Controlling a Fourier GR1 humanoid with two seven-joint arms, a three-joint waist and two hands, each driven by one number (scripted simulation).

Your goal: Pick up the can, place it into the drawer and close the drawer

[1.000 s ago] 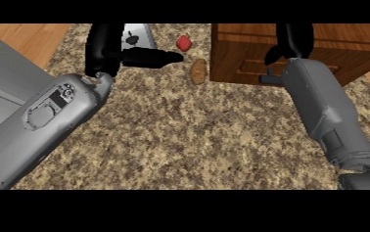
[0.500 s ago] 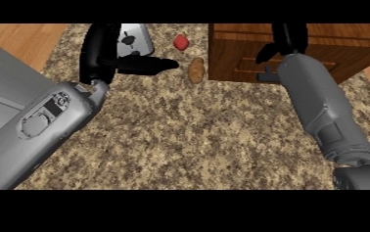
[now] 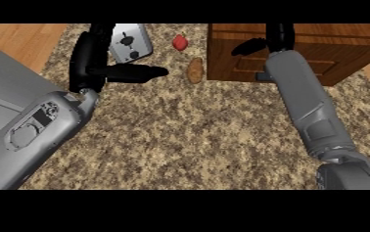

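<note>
The silver can (image 3: 129, 42) lies on the speckled counter at the upper left, tilted, with dark marks on its face. My left hand (image 3: 94, 62) stands right beside it. The fingers rise along the can's left side and the thumb (image 3: 139, 72) sticks out to the right just below the can, not curled round it. The wooden drawer unit (image 3: 329, 55) fills the upper right. My right hand (image 3: 279, 36) rests against its front with fingers straight and running up out of view, thumb pointing left. I cannot tell whether the drawer is open.
A small red item (image 3: 180, 42) and a brown oval item (image 3: 195, 70) lie between the can and the drawer unit. A wooden floor strip (image 3: 29, 37) shows beyond the counter's left edge. My grey forearms cover the lower left and the right side.
My right hand has slid a little further up and left along the drawer front. The left hand has moved down and left, and the can has barely shifted.
</note>
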